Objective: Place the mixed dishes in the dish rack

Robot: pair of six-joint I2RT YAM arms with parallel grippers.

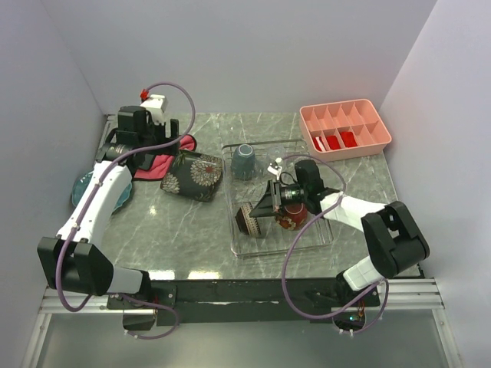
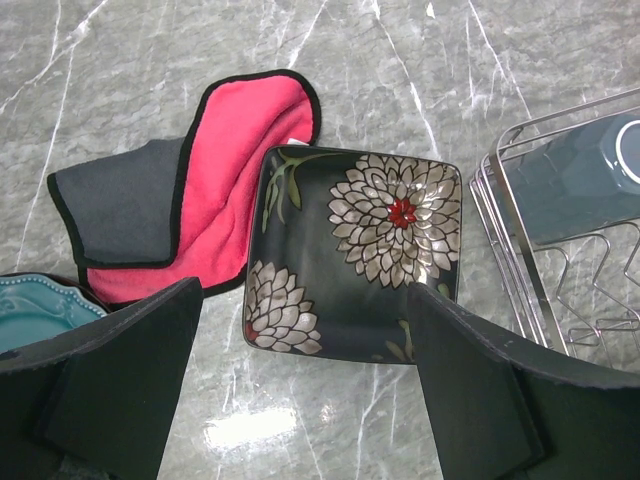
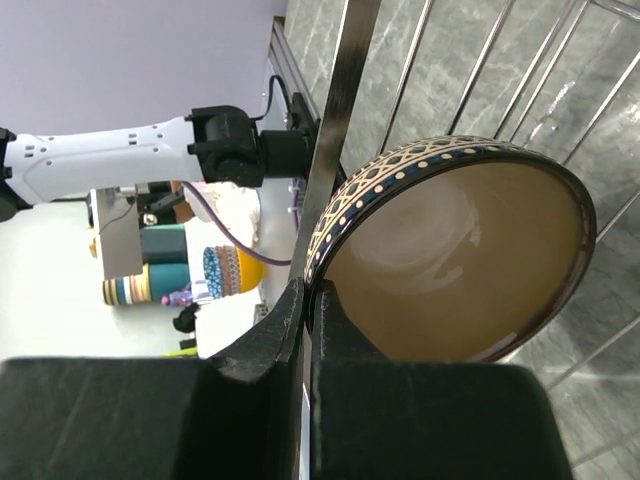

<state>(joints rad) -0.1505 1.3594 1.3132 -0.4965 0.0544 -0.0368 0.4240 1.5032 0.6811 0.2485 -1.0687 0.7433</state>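
Clamped by its rim in the right end effector, the cream-lined bowl is held on edge inside the dish rack, best seated between wires before release, while the left end effector is held apart over the flowered plate.

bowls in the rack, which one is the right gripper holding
The dark cream-lined bowl, its rim pinched by the right gripper; the red bowl beside it is not gripped.

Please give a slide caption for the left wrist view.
Open left gripper frames the flowered square plate, lying between pink cloth and wire rack.
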